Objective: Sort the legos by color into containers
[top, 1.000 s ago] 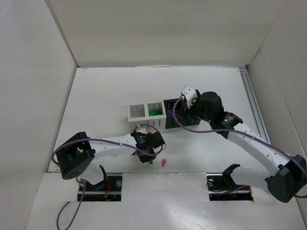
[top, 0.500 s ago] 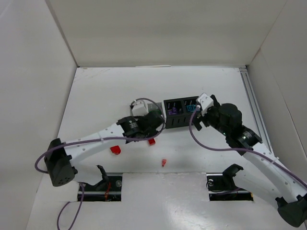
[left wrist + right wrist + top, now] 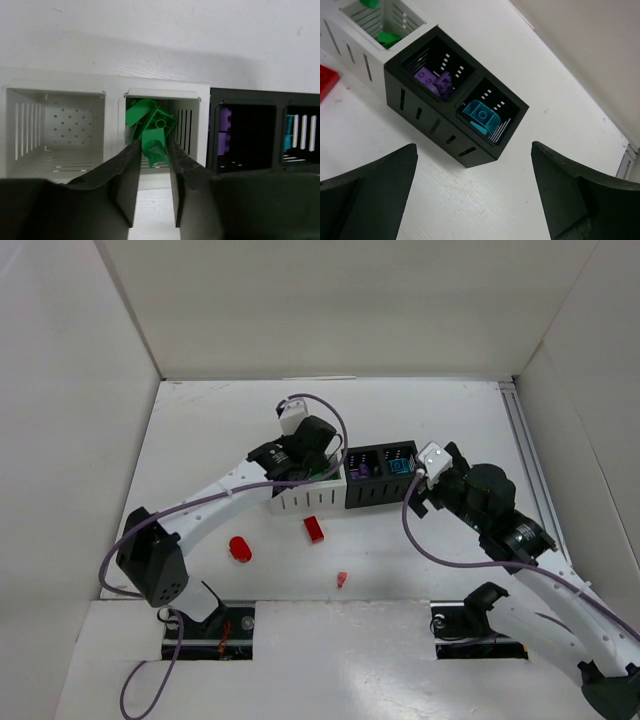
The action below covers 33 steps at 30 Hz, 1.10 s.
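The containers (image 3: 380, 496) stand in a row: two white on the left, two black on the right. In the left wrist view the left white bin (image 3: 55, 95) looks empty, and the second white bin (image 3: 199, 107) holds green legos. The black bins hold purple legos (image 3: 435, 80) and a teal lego (image 3: 480, 116). My left gripper (image 3: 153, 149) is over the second white bin (image 3: 322, 498), opening to let go of a green lego (image 3: 154, 142). My right gripper (image 3: 475, 170) is wide open and empty, just right of the teal bin (image 3: 398, 462).
Three red legos lie on the table in front of the bins: a round one (image 3: 239, 548), a brick (image 3: 314, 529) and a small piece (image 3: 342, 579). White walls enclose the table.
My left arm has carried the green lego from the table's front up to the second white bin. My right arm has pulled back rightward from above the black bins.
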### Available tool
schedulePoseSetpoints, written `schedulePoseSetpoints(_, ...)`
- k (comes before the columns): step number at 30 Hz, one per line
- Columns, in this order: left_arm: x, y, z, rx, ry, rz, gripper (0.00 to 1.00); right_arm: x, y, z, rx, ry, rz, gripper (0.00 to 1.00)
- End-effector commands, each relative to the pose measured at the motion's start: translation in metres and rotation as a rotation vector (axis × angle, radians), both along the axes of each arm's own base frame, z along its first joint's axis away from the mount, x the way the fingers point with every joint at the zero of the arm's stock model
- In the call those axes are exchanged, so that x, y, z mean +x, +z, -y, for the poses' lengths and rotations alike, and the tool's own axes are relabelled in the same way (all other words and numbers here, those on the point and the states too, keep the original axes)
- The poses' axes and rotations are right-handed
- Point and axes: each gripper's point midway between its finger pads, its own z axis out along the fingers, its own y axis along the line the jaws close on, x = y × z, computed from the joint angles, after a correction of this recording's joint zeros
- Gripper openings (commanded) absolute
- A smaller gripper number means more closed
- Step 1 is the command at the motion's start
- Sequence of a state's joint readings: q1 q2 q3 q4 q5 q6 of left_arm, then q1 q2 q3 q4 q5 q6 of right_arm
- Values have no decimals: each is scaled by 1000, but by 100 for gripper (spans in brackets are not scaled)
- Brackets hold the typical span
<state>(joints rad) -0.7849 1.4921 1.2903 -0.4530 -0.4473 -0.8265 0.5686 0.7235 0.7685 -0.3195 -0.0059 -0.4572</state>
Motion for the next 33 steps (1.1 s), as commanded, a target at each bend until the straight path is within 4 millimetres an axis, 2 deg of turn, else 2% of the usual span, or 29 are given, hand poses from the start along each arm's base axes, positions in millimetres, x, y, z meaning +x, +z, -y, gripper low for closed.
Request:
schedulePoseSetpoints(1,4,15,10,-3,-64,26,27,-3,-10,-10,-17,64,-32,99)
schedulePoseSetpoints(3,5,17,11,-9,-64,32,38,-6,-24,-20,-28,104,-61,99)
schedulePoseSetpoints(5,4,20,10,-8,-69,40,47,-11,-28,-33,-30,164,-59,99)
schedulePoseSetpoints(7,4,22,10,-16,-69,48,58,-21,-39,-57,-24,235,-81,99)
schedulePoseSetpoints(8,2,28,9,-26,-69,59,60,-20,-42,-60,-24,218,-87,99)
schedulePoseSetpoints(9,-1,26,5,-19,-69,52,60,-26,-46,-74,-21,255,-94,99)
schedulePoseSetpoints(10,-3,30,3,-21,-69,54,62,-27,-59,-85,-36,274,-133,99)
schedulePoseSetpoints(11,-8,33,-4,-24,-55,57,69,-28,-67,-92,-46,277,-152,99)
schedulePoseSetpoints(12,-9,41,-7,-43,-41,74,77,-32,-66,-108,-40,308,-145,99)
schedulePoseSetpoints(13,-16,33,-14,-25,-41,56,83,-32,-67,-118,-46,320,-144,99)
schedulePoseSetpoints(14,-20,33,-18,-35,-35,58,87,-31,-85,-129,-80,327,-184,99)
schedulePoseSetpoints(15,-28,43,-27,-58,-21,81,99,-30,-89,-136,-98,321,-182,99)
schedulePoseSetpoints(16,-32,45,-31,-81,-8,85,99,-36,-92,-152,-107,352,-177,99)
schedulePoseSetpoints(17,-40,34,-39,-75,-2,69,99,-33,-104,-165,-153,359,-196,99)
schedulePoseSetpoints(18,-51,33,-52,-93,22,75,99,-33,-116,-180,-193,358,-202,99)
schedulePoseSetpoints(19,-54,42,-58,-103,30,95,99,-30,-116,-177,-198,338,-195,99)
schedulePoseSetpoints(20,-61,33,-63,-110,42,84,99,-32,-128,-192,-231,350,-208,99)
schedulePoseSetpoints(21,-70,38,-74,-125,57,98,99,-32,-135,-198,-254,364,-212,99)
schedulePoseSetpoints(22,-73,38,-78,-139,62,103,99,-28,-139,-202,-262,354,-212,99)
schedulePoseSetpoints(23,-79,26,-86,-118,69,91,99,-31,-145,-208,-260,355,-232,99)
schedulePoseSetpoints(25,-87,27,-95,-146,95,97,99,-29,-161,-217,-251,350,-267,99)
schedulePoseSetpoints(27,-93,21,-101,-147,101,90,99,-25,-163,-228,-234,344,-271,99)
schedulePoseSetpoints(28,-94,24,-101,-164,107,96,99,-24,-164,-230,-235,344,-272,99)
schedulePoseSetpoints(33,-101,26,-112,-149,123,89,99,-16,-171,-233,-199,257,-313,98)
